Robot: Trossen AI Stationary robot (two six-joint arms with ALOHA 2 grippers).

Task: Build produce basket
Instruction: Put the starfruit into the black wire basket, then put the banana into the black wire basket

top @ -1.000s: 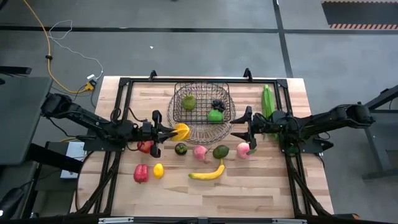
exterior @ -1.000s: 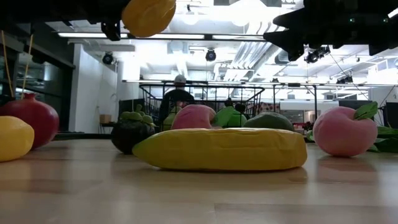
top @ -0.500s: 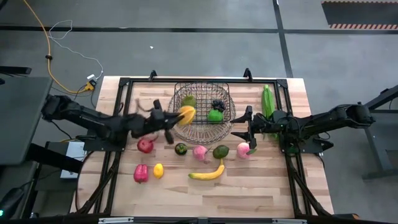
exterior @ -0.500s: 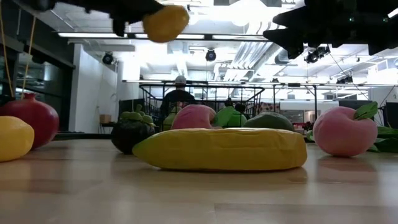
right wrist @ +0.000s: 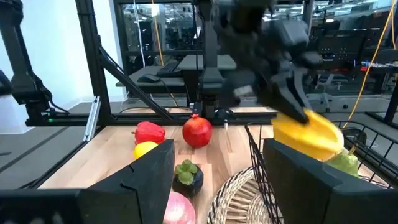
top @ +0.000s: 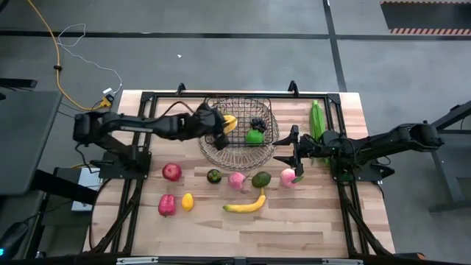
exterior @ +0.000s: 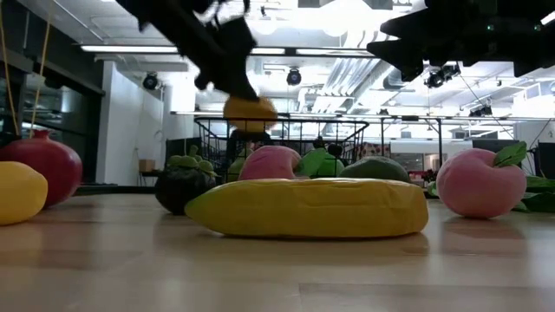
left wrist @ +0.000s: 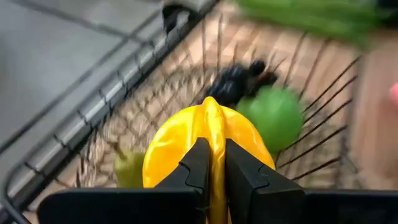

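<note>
Bright ceiling strips glare in the low view; left wrist view blurred.

I am working in a robotics lab or industrial workshop. My wooden table (top: pixel 294 221) stands in a black metal frame (top: pixel 147 99) on a grey concrete floor (top: pixel 221 59), where a yellow cable (top: pixel 51 44) trails. Looking level across the table, I see a large open hall with white ceiling ducts (exterior: pixel 347 82), fluorescent strip lights (exterior: pixel 130 48) and railings. My right wrist camera shows desks with monitors (right wrist: pixel 339 43) behind glass.
</note>
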